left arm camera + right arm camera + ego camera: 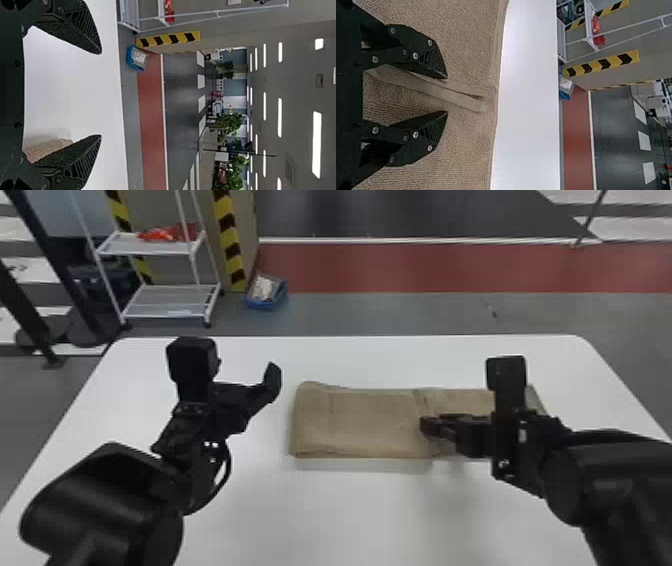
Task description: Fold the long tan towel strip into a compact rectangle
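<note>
The tan towel point(365, 422) lies folded in layers on the white table, right of centre, with a raised fold edge point(455, 95) running across it. Over that edge stands my right gripper point(434, 426); in the right wrist view the right gripper point(447, 95) is open, one finger on each side of the fold edge, not closed on it. To the towel's left my left gripper point(265, 390) is held above the table. Its own view shows the left gripper point(101, 94) wide open with nothing between the fingers, a bit of towel point(47, 149) beside one of them.
The white table point(310, 515) extends around the towel on all sides. Beyond its far edge, on the floor, are a white shelf rack point(165, 302) and a blue bin point(266, 292). My right forearm covers part of the table's right side.
</note>
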`<act>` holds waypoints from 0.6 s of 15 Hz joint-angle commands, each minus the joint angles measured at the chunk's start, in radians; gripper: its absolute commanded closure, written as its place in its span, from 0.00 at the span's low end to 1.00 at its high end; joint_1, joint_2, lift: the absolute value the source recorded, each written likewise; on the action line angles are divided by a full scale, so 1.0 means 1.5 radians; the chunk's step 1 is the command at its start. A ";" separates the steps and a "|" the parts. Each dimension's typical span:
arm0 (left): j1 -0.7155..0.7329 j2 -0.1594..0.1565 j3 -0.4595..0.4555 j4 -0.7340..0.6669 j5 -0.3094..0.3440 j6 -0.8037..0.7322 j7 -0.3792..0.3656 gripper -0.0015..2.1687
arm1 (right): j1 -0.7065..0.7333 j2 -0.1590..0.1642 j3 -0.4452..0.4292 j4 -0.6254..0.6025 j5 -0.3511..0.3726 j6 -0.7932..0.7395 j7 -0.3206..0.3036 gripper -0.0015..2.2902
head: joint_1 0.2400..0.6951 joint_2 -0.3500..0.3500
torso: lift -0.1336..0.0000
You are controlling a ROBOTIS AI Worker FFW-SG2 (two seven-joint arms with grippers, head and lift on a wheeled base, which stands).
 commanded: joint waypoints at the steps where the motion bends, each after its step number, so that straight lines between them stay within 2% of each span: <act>1: 0.001 0.000 0.000 -0.001 0.000 0.000 0.000 0.07 | 0.003 0.000 0.002 -0.002 0.000 -0.001 0.000 0.30 | 1.00 0.51 | 0.04; 6: 0.002 0.000 0.001 -0.004 0.000 0.000 0.000 0.07 | 0.006 0.000 0.003 -0.011 0.007 -0.001 0.000 0.32 | 1.00 0.52 | 0.04; 7: 0.003 0.000 0.001 -0.004 -0.001 0.000 0.000 0.07 | 0.004 0.000 0.004 -0.011 0.007 0.001 0.001 0.37 | 1.00 0.52 | 0.04; 9: 0.004 0.000 0.001 -0.004 -0.001 0.000 0.000 0.07 | 0.000 0.000 0.004 -0.010 0.007 0.006 0.002 0.40 | 1.00 0.52 | 0.04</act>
